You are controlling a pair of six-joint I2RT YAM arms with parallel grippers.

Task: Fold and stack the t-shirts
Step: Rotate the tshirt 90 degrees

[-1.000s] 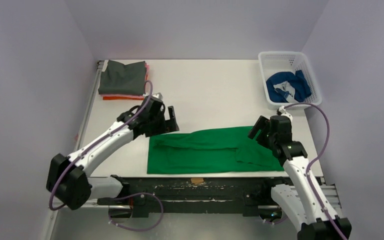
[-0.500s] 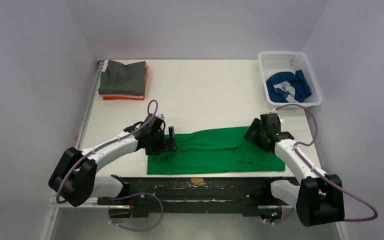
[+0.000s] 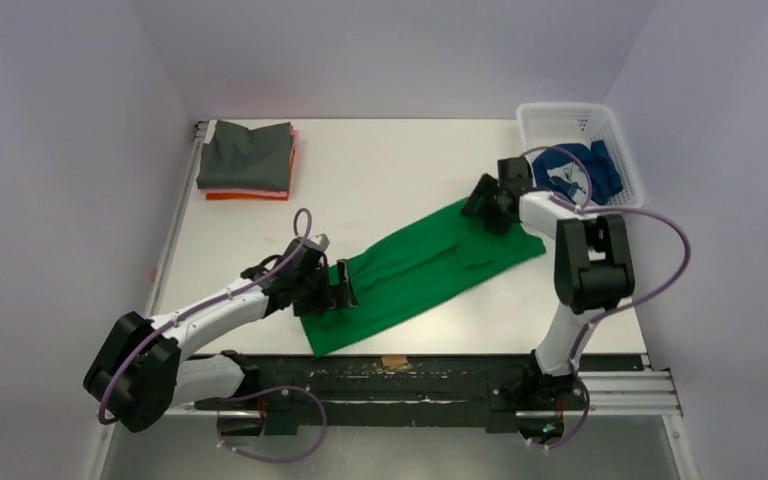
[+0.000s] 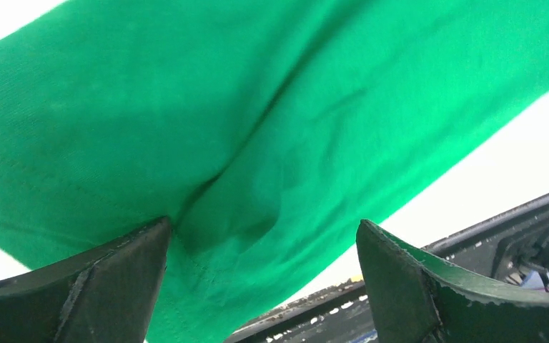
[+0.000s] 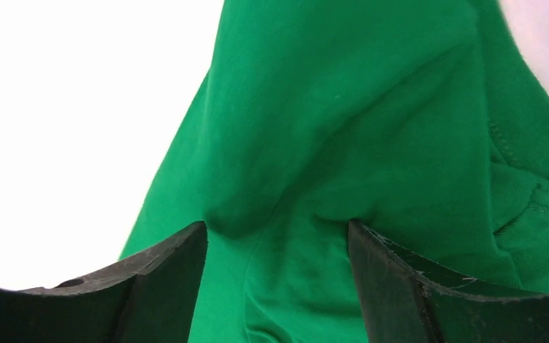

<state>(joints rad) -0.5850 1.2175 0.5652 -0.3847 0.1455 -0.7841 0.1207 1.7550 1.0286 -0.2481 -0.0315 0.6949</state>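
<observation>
Left gripper (image 3: 343, 290) is open over the near-left end of the green t-shirt (image 3: 420, 265), and right gripper (image 3: 487, 203) is part open over its far-right end. It lies as 1 long band slanting across the table (image 3: 380, 170), between the grey-topped stack (image 3: 248, 160) and the basket (image 3: 570, 115).

green t-shirt (image 3: 415, 270) swung diagonal, right claw (image 3: 480, 203) now farther back

green t-shirt (image 3: 420, 270): folded strip, diagonal | grey-topped stack (image 3: 248, 158): far-left corner
</observation>
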